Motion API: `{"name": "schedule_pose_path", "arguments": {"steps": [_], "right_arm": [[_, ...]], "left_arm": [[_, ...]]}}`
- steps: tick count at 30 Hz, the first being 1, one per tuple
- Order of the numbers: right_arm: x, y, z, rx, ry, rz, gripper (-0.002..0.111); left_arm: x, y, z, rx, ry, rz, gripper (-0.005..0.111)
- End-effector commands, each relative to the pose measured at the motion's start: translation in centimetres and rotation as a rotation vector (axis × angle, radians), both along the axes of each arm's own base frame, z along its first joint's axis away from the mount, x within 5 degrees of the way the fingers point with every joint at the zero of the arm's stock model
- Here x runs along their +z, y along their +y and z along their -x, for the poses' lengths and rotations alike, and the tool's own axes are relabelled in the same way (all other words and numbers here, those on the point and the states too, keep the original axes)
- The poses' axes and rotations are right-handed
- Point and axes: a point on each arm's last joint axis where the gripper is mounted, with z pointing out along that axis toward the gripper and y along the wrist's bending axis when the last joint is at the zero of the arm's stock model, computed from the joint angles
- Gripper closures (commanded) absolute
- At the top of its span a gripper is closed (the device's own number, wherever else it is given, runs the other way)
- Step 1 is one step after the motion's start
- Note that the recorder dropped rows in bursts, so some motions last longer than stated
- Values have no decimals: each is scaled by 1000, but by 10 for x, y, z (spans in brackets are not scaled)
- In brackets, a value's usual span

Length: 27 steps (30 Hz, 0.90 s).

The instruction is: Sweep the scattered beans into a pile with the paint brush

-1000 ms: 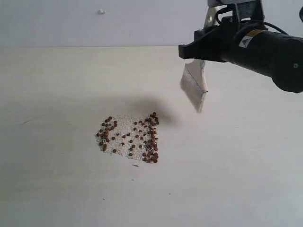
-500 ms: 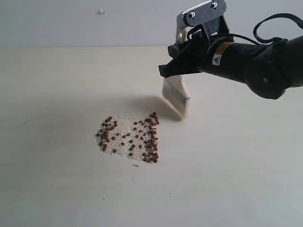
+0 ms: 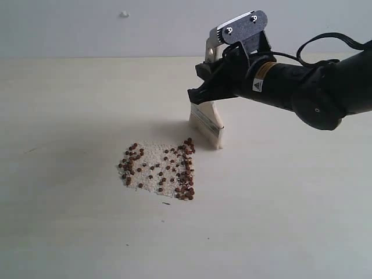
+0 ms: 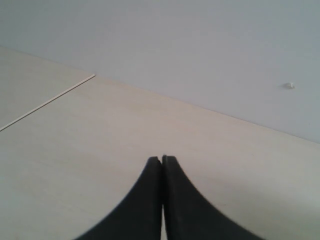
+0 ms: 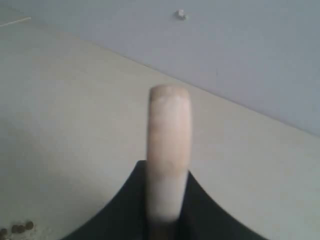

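Note:
The beans [image 3: 160,171] lie scattered in a rough square patch on the pale table, densest along its right side. My right gripper [image 3: 210,93] is shut on the paint brush [image 3: 207,123], which hangs bristles down. The bristle tips hang a little above the table just beyond the patch's far right corner. In the right wrist view the pale wooden handle [image 5: 168,135] stands up between the black fingers of the right gripper [image 5: 167,172], and a few beans [image 5: 17,228] show at the edge. My left gripper [image 4: 162,159] is shut and empty, over bare table.
Fine white grains [image 3: 150,156] lie mixed in among the beans. A pale wall rises behind the table, with a small white speck [image 3: 124,14] on it. A thin seam line [image 4: 47,102] crosses the tabletop in the left wrist view.
The right arm has carried the brush left and down, from high above the table toward the far right corner of the bean patch. The beans have not moved.

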Motion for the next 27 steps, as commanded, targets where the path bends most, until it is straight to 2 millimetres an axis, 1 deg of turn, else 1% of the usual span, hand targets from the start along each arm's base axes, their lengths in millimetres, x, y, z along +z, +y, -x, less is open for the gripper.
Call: {"name": "schedule_pose_path", "arguments": {"steps": [1,8,14,27], "right_arm": [[-4,2,1,30,40,-13,108],[-3,3,1,11,86,-80,108],[-3,8,6,73,129,-132,108],[0,16,13,150,182,-218,108]], "left_arm": [[-1,1,1,6,-1,3,107],[-1,1,1,6,-1,3,107],[-1,1,1,6,-1,3,107],[-1,1,1,6,-1,3,107]]}}
